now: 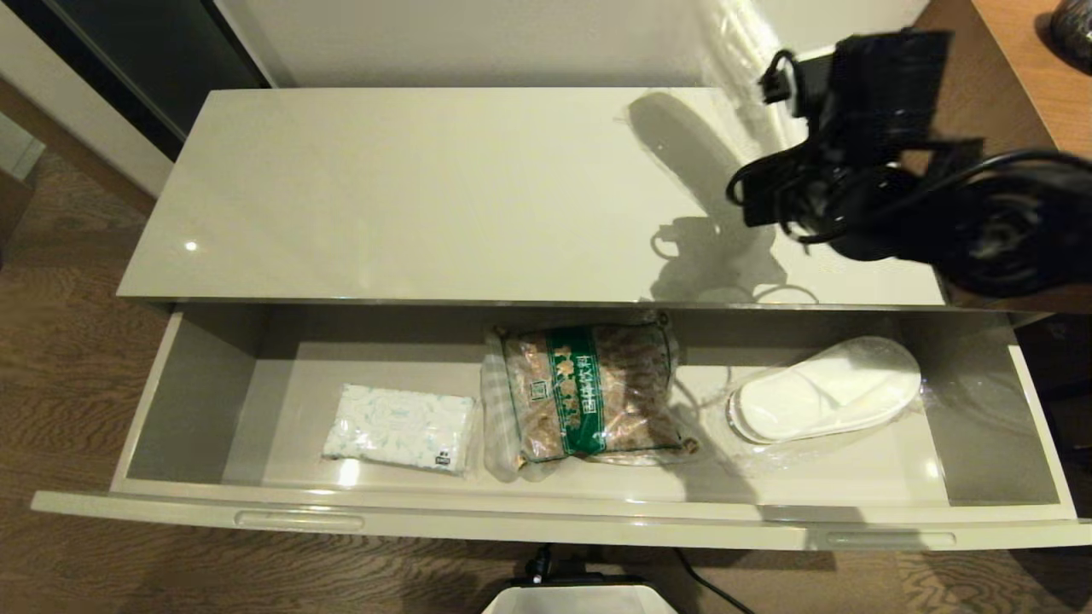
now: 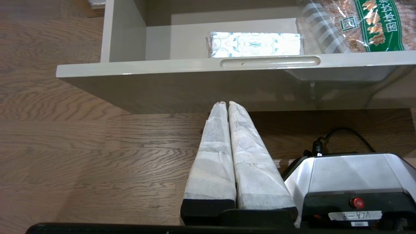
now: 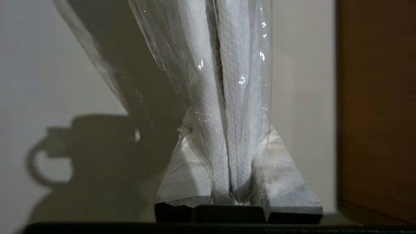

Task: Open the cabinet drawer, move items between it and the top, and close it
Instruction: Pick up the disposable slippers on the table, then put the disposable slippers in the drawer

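- The cabinet drawer (image 1: 512,512) stands pulled fully out toward the robot, below the near edge of the top (image 1: 426,196).
- Three items lie in a row on the drawer floor, each apart from its neighbour.
- The tissue pack (image 1: 399,426), white with a pale-blue pattern, lies flat at the left, close to the drawer's front wall.
- The snack bag (image 1: 589,392), clear with brown contents and a green band, lies in the middle, reaching back to the shadow under the top.
- The slippers (image 1: 827,388), white in clear plastic, lie at the right, toes pointing right and slightly away.
- The worktop surface of the cabinet is glossy and carries the shadow of the right arm on its right half.
- The right arm (image 1: 853,153) hangs over the far right end of the top, next to the brown wooden unit (image 1: 1007,77).
- The right gripper (image 3: 216,48) has its fingers drawn close together, pinching a clear plastic wrap (image 3: 162,74) that rises against the wall (image 1: 469,43); what the wrap contains cannot be told.
- The left gripper (image 2: 227,105) shows only in its own wrist view: fingers pressed together and empty, above the wooden floor (image 2: 81,146) on the near side of the drawer front.
- It sits beneath the drawer's left slot handle (image 2: 269,62), not touching it.
- The robot's base (image 2: 351,175) sits on the floor just beside that gripper.
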You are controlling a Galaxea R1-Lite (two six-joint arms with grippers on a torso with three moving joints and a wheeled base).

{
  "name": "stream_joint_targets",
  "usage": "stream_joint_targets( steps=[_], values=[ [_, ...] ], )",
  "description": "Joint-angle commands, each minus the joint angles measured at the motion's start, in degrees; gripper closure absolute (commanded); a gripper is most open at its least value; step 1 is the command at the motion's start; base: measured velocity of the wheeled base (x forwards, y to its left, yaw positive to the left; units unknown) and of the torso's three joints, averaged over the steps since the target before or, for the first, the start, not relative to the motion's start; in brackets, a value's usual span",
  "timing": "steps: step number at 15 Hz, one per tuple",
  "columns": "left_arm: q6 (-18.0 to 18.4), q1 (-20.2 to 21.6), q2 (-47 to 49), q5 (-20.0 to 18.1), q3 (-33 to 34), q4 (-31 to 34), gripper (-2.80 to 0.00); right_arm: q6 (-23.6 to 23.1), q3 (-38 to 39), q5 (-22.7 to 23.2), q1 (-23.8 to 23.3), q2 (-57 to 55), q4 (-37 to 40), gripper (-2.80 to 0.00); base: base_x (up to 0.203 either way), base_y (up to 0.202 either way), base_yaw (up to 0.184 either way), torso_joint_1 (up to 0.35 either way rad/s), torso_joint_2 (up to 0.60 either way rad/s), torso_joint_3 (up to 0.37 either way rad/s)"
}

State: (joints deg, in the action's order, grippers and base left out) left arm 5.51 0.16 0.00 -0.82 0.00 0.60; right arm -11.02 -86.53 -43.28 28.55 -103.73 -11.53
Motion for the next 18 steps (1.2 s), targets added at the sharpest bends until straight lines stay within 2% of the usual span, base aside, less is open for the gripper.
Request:
stream_joint_targets(
  steps=[1,4,6,8,10,12,15,18],
  values=[
    [0.6,0.0,0.1,0.0,0.0,0.0,0.0,2.5,-0.6,0.4,-0.1,13.9,18.3,0.0,0.0,0.0,0.0,0.0,0.0,0.0],
    [1.6,0.0,0.1,0.0,0.0,-0.1,0.0,3.8,0.2,2.7,0.0,25.5,37.0,0.0,0.0,0.0,0.0,0.0,0.0,0.0],
    [1.6,0.0,0.1,0.0,0.0,-0.1,0.0,0.1,1.9,3.7,0.0,32.5,48.1,0.0,0.0,0.0,0.0,0.0,0.0,0.0],
    [1.6,0.0,0.1,0.0,0.0,-0.1,0.0,-6.6,5.7,6.0,0.0,37.9,55.0,0.0,0.0,0.0,0.0,0.0,0.0,0.0],
    [1.6,0.0,0.1,0.0,0.0,-0.1,0.0,-13.7,11.7,6.8,0.0,41.5,56.6,0.0,0.0,0.0,0.0,0.0,0.0,0.0],
    [1.7,0.0,0.1,-0.1,0.0,-0.1,0.0,-17.2,18.7,7.1,0.1,44.3,57.0,0.0,0.0,0.0,0.0,0.0,0.0,0.0],
    [2.0,0.0,0.1,-0.3,0.0,-0.1,0.0,-18.7,29.4,11.1,0.3,45.7,55.2,0.0,0.0,0.0,0.0,0.0,0.0,0.0],
    [2.1,0.0,0.1,-0.3,0.0,-0.1,0.0,-19.2,37.3,17.5,0.4,42.9,47.1,0.0,0.0,0.0,0.0,0.0,0.0,0.0]
  ],
)
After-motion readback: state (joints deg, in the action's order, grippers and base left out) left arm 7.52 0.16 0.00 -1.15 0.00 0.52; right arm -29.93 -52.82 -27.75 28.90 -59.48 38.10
